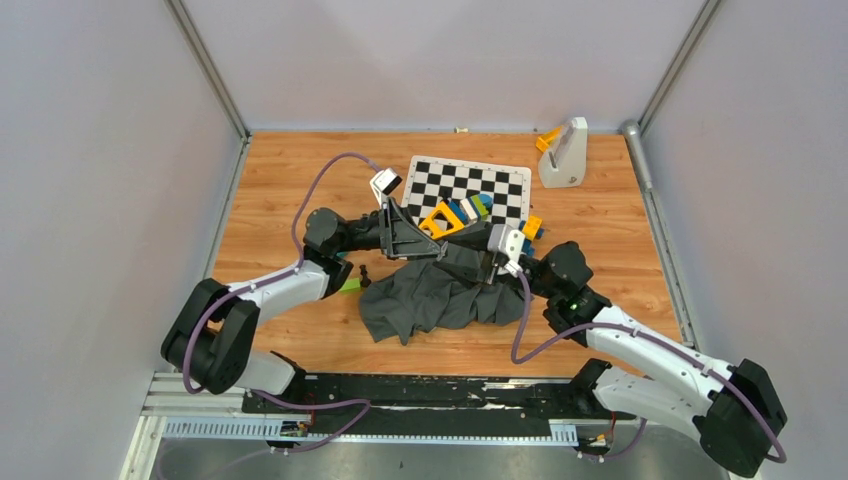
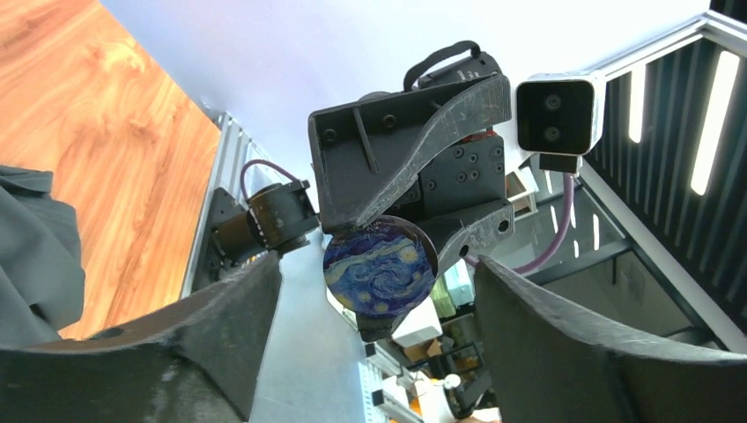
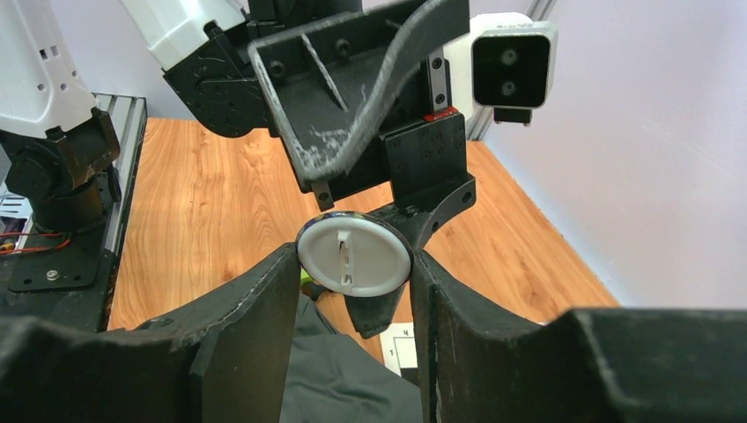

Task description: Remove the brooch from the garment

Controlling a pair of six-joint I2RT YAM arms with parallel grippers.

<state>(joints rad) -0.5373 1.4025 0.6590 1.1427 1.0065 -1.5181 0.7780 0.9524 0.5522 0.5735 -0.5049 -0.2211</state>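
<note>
We are looking down on the wooden desk (image 1: 290,180), and both arms are meeting over its middle, high above the garment (image 1: 430,300). The dark grey shirt is lying crumpled between the middle and the near edge of the desk. Its far side is reaching toward the chequered board (image 1: 470,180), which is sitting by the far edge with some coloured blocks (image 1: 450,215) at its near side.

In the right wrist view, the right gripper (image 3: 354,264) is pinching the brooch (image 3: 352,256) by its rim. Both black fingers (image 3: 255,326) are pressing against the round badge from either side. We are seeing its white back here, with the pin running down the centre, and grey fabric is showing below it.

From the left wrist camera we are getting the painted face, a swirling blue and yellow night sky, sitting between the right claw's fingers. The left gripper (image 2: 374,282) is facing it with its jaws spread wide. Its fingers (image 2: 220,326) are standing well clear of the badge on both sides and gripping nothing.

A white stand (image 1: 563,155) is sitting in the far right corner.
</note>
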